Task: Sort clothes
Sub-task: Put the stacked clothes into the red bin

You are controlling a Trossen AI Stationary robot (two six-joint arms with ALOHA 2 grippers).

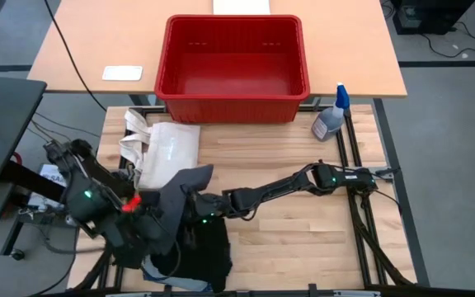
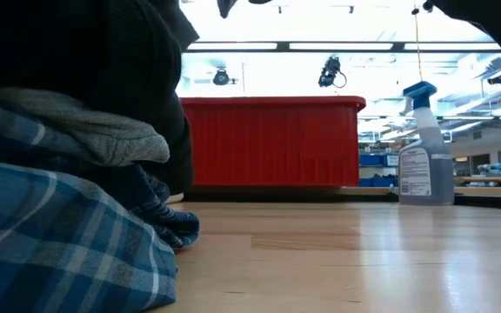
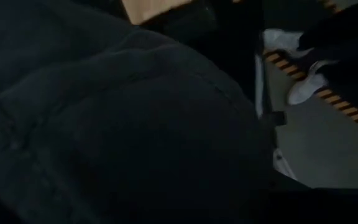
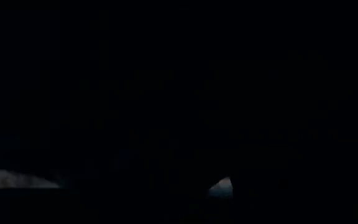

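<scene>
Both claws at near-edge clothes pile point(image 1: 180, 231); bare tabletop point(image 1: 303, 239) rightward.

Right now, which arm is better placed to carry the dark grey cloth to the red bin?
Probably right. Its tool is buried in the grey cloth, with a straighter path to the red bin. The left tool sits at the pile's far edge, beside the tote.

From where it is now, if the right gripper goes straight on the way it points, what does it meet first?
Probably the dark grey cloth: the right gripper already points into that pile, and its wrist view is black, so the contact depth is unclear.
</scene>
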